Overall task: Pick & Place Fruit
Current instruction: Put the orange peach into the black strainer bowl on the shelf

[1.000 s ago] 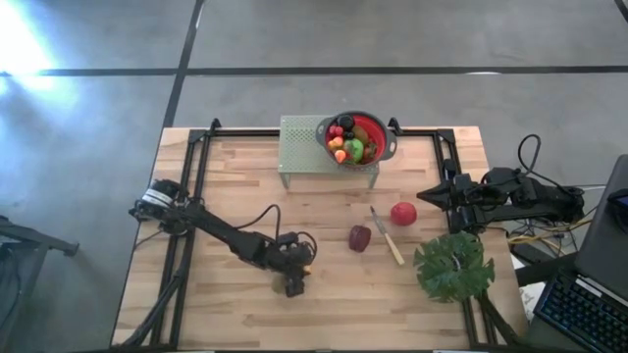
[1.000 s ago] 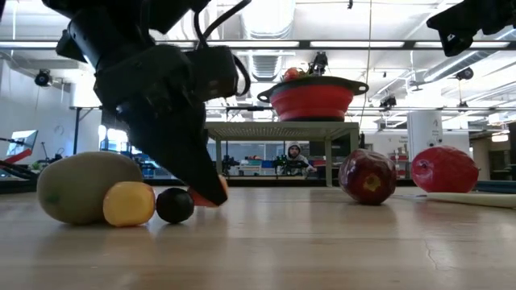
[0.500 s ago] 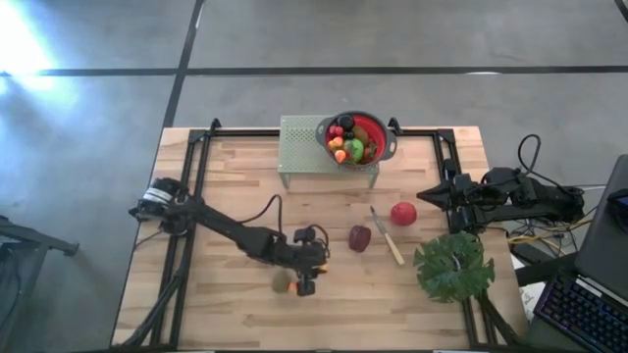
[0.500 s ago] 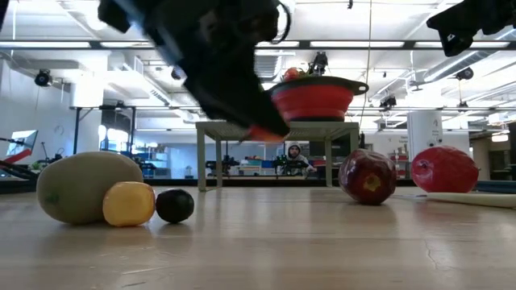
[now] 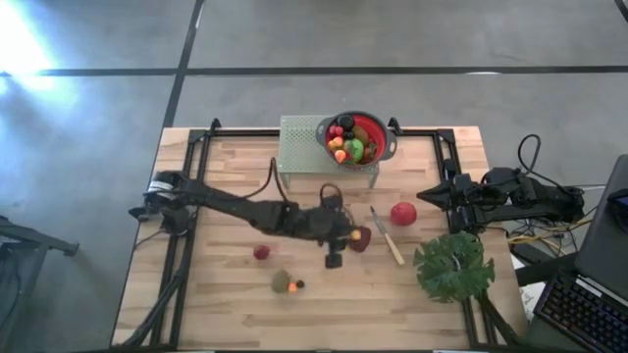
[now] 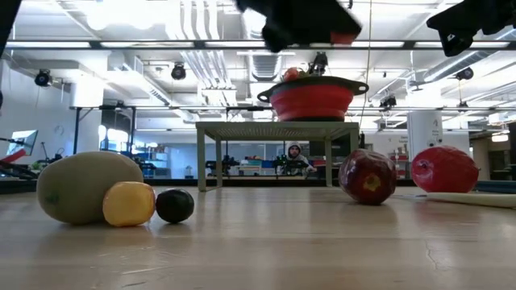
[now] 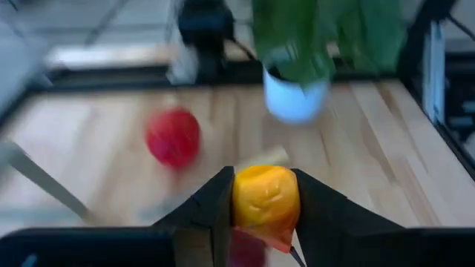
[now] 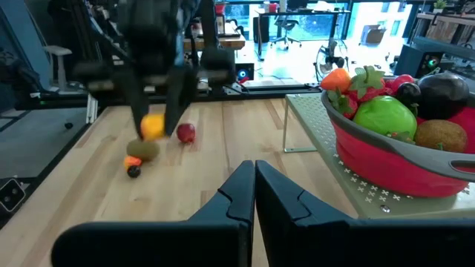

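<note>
My left gripper (image 5: 343, 240) hangs above the table's middle, shut on a small orange fruit piece (image 7: 266, 199), right beside the dark maroon fruit (image 5: 361, 238). A red apple (image 5: 402, 213) lies further right. Near the front edge lie a brown kiwi (image 6: 89, 187), a yellow piece (image 6: 129, 203) and a dark berry (image 6: 175, 205); a small red fruit (image 5: 261, 252) lies behind them. The red bowl (image 5: 378, 147) with several fruits stands on a green perforated stand (image 5: 299, 147) at the far edge. My right gripper (image 8: 254, 178) waits shut at the right edge. My left gripper pinches the orange piece by its two opposite sides (image 7: 239, 200) between its two fingers. The fingers reach toward the table's right edge, slanting a little downward. The piece is lifted clear of the table, and its rounded front shows between the fingertips.
A slim knife (image 5: 386, 235) lies between the maroon fruit and the red apple. A big green leaf in a white pot (image 5: 453, 267) stands at the front right. Bare wood lies between the kiwi group and the maroon fruit.
My left gripper has risen from the table beside the kiwi and swung toward the right and far edges with the orange piece, rolling its wrist on the way. The piece is now lifted clear; the kiwi, yellow piece and berry stayed put.
</note>
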You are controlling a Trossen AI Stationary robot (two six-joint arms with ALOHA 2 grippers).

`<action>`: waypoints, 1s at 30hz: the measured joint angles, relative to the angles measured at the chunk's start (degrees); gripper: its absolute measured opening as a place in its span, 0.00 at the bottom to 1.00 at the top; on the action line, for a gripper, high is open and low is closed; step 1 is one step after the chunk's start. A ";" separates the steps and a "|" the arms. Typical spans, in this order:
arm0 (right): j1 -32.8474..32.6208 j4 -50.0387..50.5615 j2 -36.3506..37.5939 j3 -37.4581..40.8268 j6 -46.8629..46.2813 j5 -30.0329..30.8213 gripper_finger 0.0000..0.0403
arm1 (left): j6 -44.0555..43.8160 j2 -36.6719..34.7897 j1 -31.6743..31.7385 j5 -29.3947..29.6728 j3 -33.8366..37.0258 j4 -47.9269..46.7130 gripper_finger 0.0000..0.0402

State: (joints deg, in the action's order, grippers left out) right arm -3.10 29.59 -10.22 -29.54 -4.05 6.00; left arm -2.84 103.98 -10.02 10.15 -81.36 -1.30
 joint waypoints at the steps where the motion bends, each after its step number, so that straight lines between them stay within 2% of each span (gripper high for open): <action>1: 0.01 -0.01 0.00 0.00 0.00 0.00 0.02 | 1.04 -0.02 0.69 0.00 -1.40 -0.08 0.31; 8: 0.01 0.01 0.02 -0.02 0.00 0.00 0.02 | 5.16 -0.09 5.67 0.00 -9.74 -0.33 0.30; 14: -0.01 -0.01 0.02 0.00 0.00 0.00 0.02 | 6.26 -0.09 10.59 0.02 -13.62 -1.15 0.30; 30: -0.01 0.00 0.02 -0.01 0.00 0.00 0.02 | 5.79 -0.09 24.75 0.04 -14.13 -1.32 0.30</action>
State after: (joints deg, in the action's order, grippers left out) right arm -3.11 29.59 -10.20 -29.55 -4.05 6.00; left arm 2.94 103.90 14.73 10.19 -95.49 -2.62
